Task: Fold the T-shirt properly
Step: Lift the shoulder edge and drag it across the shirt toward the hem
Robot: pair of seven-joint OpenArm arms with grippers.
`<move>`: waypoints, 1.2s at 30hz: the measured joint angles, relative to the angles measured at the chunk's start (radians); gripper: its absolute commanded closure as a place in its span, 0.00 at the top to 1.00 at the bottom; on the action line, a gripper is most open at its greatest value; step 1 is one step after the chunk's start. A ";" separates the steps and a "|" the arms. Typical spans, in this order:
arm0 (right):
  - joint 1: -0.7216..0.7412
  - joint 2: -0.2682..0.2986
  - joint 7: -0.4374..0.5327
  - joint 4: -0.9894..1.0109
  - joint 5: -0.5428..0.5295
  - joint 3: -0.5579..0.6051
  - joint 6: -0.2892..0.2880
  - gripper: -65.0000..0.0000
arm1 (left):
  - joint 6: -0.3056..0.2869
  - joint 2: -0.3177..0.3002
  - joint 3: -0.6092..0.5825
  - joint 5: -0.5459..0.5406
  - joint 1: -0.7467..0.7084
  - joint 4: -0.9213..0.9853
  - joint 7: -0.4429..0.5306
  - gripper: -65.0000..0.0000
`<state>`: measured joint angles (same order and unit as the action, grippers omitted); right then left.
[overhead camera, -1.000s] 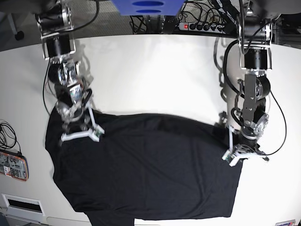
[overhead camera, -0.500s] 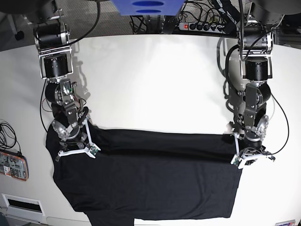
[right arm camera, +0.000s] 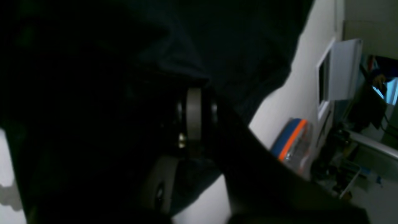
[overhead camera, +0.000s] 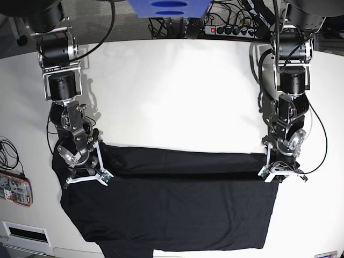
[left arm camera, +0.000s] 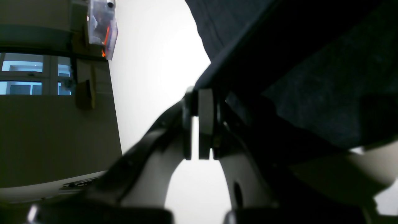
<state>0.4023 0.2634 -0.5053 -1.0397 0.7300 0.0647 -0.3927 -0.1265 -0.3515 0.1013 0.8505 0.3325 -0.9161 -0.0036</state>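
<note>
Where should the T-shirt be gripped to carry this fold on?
Probably right where it is held: the folded top edge of the T-shirt, one end in the left gripper, the other in the right gripper, each shut on it from above. That edge runs taut and straight between them.

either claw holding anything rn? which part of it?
Both. The left claw and right claw are each shut on the T-shirt, pinching the edge of the folded-over layer at opposite ends, with that edge drawn taut between them over the table.
</note>
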 measured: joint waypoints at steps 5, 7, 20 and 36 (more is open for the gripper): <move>0.050 0.000 0.014 0.009 0.001 0.000 0.000 0.00 | 0.000 0.002 0.000 0.000 0.000 0.000 -0.001 0.00; 0.075 -0.001 0.021 0.018 0.003 0.000 0.003 0.00 | 0.000 0.002 0.000 0.001 0.000 0.000 -0.001 0.00; 0.133 0.000 0.160 0.227 0.006 -0.004 0.004 0.00 | 0.006 0.025 -0.010 0.006 0.058 0.005 0.005 0.00; 0.135 -0.051 0.175 0.227 0.003 -0.010 0.348 0.94 | 0.003 0.024 -0.010 0.007 0.042 0.006 0.000 0.00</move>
<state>0.5373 0.2123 -0.3305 -0.8131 0.7334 0.0547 -0.0452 -0.1234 -0.3271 0.0917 0.8574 0.3744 -0.9104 -0.0040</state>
